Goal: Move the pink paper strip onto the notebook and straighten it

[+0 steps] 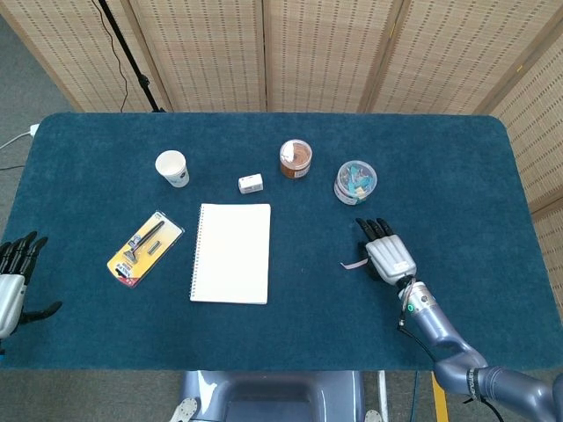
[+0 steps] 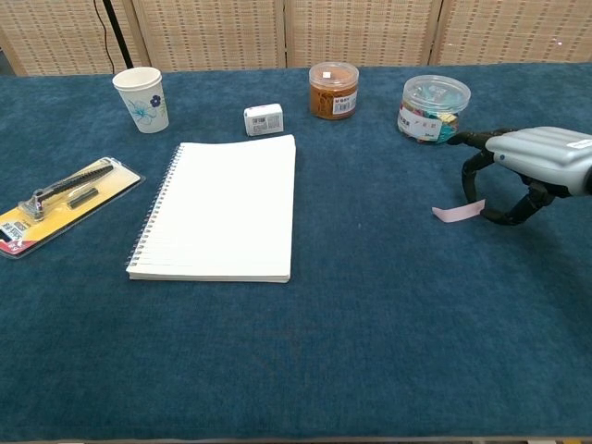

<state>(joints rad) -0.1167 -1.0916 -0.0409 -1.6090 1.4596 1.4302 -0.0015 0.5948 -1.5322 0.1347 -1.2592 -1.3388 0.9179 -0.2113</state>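
Pink strip [image 2: 457, 212] on cloth, under fingertips of R hand [image 2: 529, 165].

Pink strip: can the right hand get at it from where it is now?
Probably yes. The right hand hangs right beside the pink strip, fingers apart, with only bare table around them. Whether a fingertip already touches it is unclear.

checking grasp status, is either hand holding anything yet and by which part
Nothing is held. The right hand arches over the right end of the pink paper strip, which stands on its long edge on the table; the left hand is empty.
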